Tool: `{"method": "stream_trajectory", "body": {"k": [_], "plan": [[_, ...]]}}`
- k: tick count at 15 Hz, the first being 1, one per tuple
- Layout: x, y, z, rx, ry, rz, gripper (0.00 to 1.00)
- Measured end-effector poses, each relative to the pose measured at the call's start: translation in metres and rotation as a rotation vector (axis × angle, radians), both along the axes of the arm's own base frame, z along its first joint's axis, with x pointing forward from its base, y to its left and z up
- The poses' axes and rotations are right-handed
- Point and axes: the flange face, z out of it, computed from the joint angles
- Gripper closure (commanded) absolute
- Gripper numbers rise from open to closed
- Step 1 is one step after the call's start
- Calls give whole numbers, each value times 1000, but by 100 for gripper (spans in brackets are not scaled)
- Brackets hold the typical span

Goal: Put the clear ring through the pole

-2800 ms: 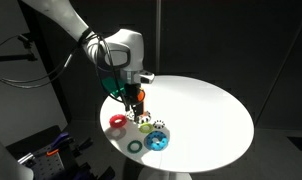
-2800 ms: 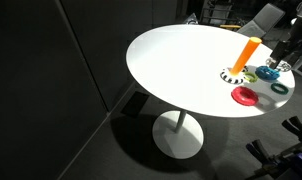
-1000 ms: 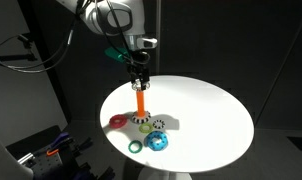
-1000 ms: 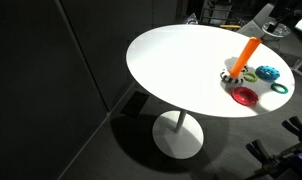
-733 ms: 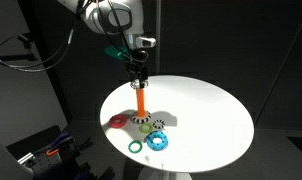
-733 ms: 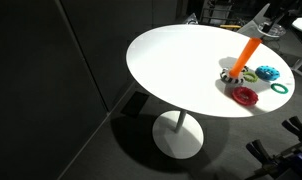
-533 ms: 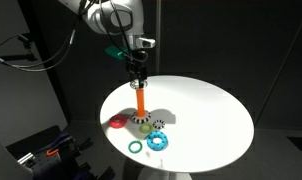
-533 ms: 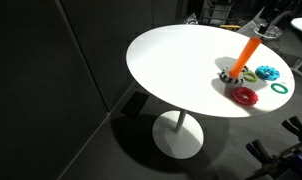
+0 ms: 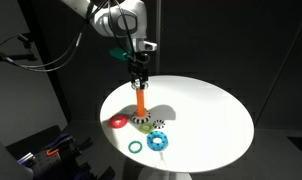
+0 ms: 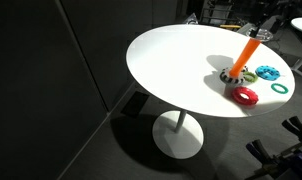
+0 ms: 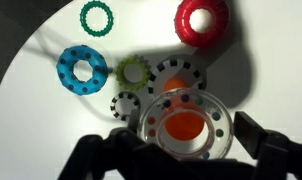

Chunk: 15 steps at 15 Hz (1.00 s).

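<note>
The clear ring (image 11: 151,118) has dark specks on its rim and sits between my gripper (image 11: 186,140) fingers. The gripper is shut on it. The pole (image 11: 183,125) is orange, and its top shows through the ring's hole, so the ring is straight above it. In both exterior views my gripper (image 9: 139,70) (image 10: 263,22) hangs just above the top of the upright pole (image 9: 140,100) (image 10: 247,52). The ring itself can just be made out there.
On the round white table (image 9: 206,110) around the pole's base lie a red ring (image 9: 119,122) (image 11: 202,18), a blue dotted ring (image 9: 158,141) (image 11: 82,68), a thin green ring (image 9: 135,147) (image 11: 95,16), a yellow-green ring (image 11: 134,70) and black-and-white rings (image 11: 124,105).
My gripper has risen from the rings on the table to above the pole's top. In the last second it has only shifted slightly down over the pole.
</note>
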Motion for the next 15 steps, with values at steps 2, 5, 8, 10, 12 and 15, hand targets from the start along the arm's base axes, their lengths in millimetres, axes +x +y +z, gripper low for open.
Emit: {"method": "stream_trajectory", "body": {"k": [2, 5, 8, 10, 12, 15], "plan": [[3, 1, -3, -2, 8, 0, 32], [4, 3, -7, -3, 20, 3, 32], [3, 4, -9, -6, 34, 6, 32], [2, 5, -10, -15, 42, 11, 32], [2, 4, -10, -24, 47, 15, 32], [1, 4, -11, -39, 51, 13, 32]]}}
